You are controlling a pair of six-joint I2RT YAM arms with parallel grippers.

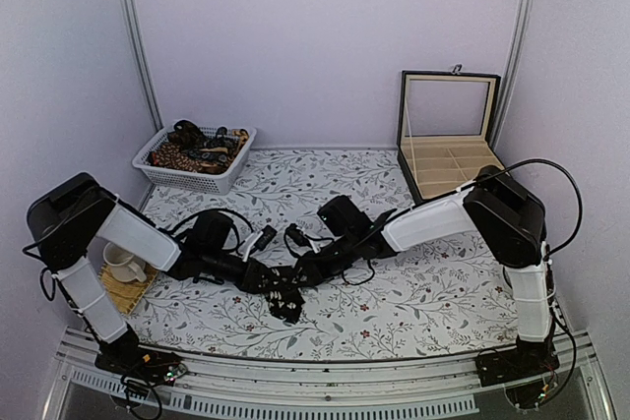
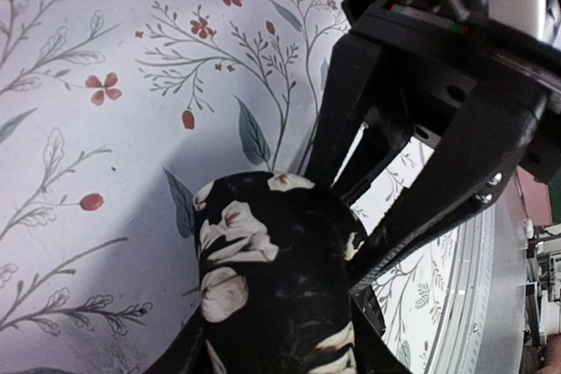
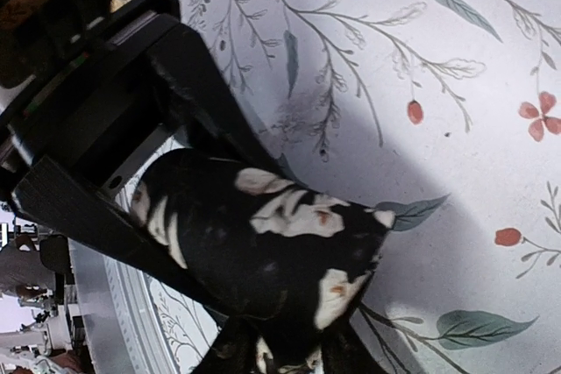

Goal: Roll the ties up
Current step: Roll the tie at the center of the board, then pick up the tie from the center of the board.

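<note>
A black tie with pale flower prints [image 1: 285,300] sits bunched in a compact bundle at the front middle of the floral cloth. My left gripper [image 1: 268,280] and right gripper [image 1: 301,276] meet at it from either side. In the left wrist view the tie [image 2: 280,260] fills the space between my left gripper [image 2: 280,343], whose jaws are closed on it. In the right wrist view the tie [image 3: 263,243] sits likewise in my right gripper [image 3: 289,343], closed on it. Each wrist view shows the other gripper's fingers [image 2: 351,102] [image 3: 202,102] touching the bundle.
A white basket [image 1: 236,166] with several more ties stands at the back left. An open box with compartments [image 1: 433,172] stands at the back right. A white cup [image 1: 120,263] sits on a bamboo mat [image 1: 133,294] at the left edge.
</note>
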